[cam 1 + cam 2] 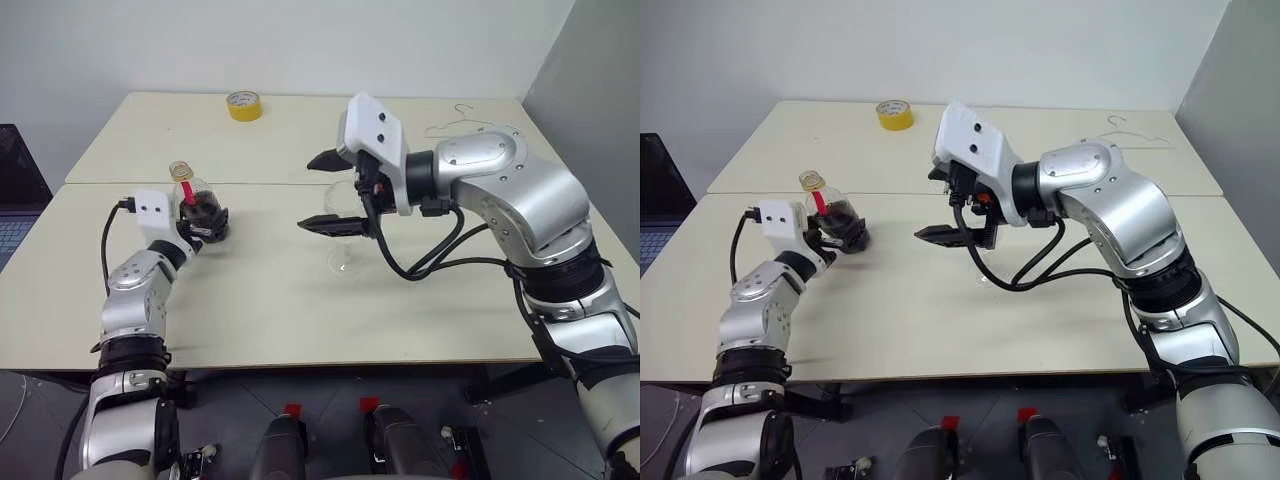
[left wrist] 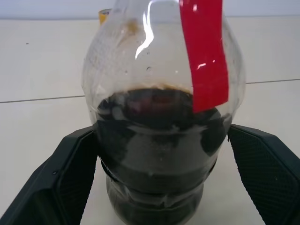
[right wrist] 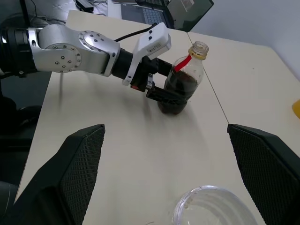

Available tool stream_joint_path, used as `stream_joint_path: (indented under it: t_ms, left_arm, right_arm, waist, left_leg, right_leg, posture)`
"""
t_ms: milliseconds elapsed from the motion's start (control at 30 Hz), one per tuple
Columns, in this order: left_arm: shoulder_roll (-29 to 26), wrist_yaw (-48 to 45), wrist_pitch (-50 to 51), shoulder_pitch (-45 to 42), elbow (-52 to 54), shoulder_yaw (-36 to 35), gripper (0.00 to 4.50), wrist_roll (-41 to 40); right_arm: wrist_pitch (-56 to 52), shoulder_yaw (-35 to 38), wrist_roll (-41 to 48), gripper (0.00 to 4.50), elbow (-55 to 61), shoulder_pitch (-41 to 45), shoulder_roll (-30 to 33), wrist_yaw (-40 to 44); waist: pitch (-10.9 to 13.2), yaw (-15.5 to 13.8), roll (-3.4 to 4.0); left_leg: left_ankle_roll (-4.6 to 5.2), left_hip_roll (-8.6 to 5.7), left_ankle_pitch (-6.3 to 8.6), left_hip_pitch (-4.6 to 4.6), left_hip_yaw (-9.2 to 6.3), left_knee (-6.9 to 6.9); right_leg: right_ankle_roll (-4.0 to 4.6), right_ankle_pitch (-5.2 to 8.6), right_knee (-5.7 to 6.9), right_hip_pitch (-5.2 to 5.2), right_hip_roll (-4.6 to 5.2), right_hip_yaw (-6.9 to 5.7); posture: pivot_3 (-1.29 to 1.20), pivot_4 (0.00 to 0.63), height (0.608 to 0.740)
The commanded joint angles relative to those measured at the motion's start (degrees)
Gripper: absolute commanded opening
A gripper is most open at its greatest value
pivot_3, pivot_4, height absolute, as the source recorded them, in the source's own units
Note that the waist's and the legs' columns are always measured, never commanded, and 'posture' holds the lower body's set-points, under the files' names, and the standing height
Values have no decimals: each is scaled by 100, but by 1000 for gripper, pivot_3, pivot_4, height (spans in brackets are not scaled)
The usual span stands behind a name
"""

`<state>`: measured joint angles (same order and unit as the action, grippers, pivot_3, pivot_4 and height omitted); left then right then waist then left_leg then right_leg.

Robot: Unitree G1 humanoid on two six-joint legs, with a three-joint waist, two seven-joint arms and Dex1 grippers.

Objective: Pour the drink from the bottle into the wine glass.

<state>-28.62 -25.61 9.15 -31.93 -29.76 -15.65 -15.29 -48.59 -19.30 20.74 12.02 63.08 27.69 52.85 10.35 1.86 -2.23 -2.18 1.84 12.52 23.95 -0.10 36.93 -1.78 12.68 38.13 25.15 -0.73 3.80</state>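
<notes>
One bottle (image 1: 200,205), one wine glass (image 1: 347,245), two claws.

Left gripper (image 1: 207,222) reaches forward, fingers spread; right gripper (image 1: 327,192) points left, fingers apart.

Glossy clear plastic bottle (image 2: 159,117), matt table (image 1: 300,300)

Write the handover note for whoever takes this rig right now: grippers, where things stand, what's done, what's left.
Left gripper: open, fingers on either side of the bottle, not closed on it.
Right gripper: open, empty, above the wine glass.
Bottle upright on the table, roughly half full of the drink; no cap visible on its mouth.
Glass stands empty.
Done: left gripper has reached the bottle.
Left: grip, lift, pour.
</notes>
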Motion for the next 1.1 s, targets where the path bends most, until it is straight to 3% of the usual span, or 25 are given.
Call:
stream_joint_path:
  t_ms: [33, 367, 500, 600, 833, 1100]
  left_arm:
    - [14, 26, -322, -253, -170, -8, 4500, 66]
    - [127, -20, -676, -486, -727, 32, 4500, 119]
    - [133, -45, -716, -465, -740, 29, 3257, 106]
    - [131, -55, -711, -447, -738, 27, 2581, 102]
    - [13, -70, -599, -378, -428, 11, 2581, 98]
    - [-431, -166, -215, -535, 911, 248, 2581, 296]
  right_arm:
    - [86, 62, -77, 4463, 123, 64, -1, -19]
    - [32, 36, -333, 4463, 22, 4, -65, -222]
    - [13, 38, -408, 4500, 1, -15, -92, -278]
    - [9, 48, -449, 4500, -20, -25, -115, -298]
    - [10, 229, -377, 4500, -50, -71, -80, -324]
    - [-260, 1214, 64, 4500, -4, -313, 332, -333]
  waist:
    - [0, 0, 0]
    - [0, 1, 0]
    - [0, 0, 0]
    - [0, 0, 0]
    - [0, 0, 0]
    - [1, -12, -1]
  left_leg:
    - [0, 0, 0, 0, 0, 0]
    - [0, 0, 0, 0, 1, -2]
    - [0, -1, 0, 1, 1, -1]
    - [0, -1, 0, 1, 1, -1]
    - [0, -1, 0, 1, 1, -1]
    - [0, -2, 0, 23, -10, -1]
  right_leg:
    - [0, 0, 0, 0, 0, 0]
    - [0, 0, -1, 1, 0, 1]
    - [0, 0, -1, 0, 0, 1]
    - [0, 0, 0, 0, 0, 0]
    - [0, 0, -1, 0, 0, 0]
    - [15, -10, -9, 11, 1, -6]
  posture:
    - [0, 150, 740]
    - [0, 150, 740]
    - [0, 150, 740]
    - [0, 150, 740]
    - [0, 150, 740]
    - [0, 150, 740]
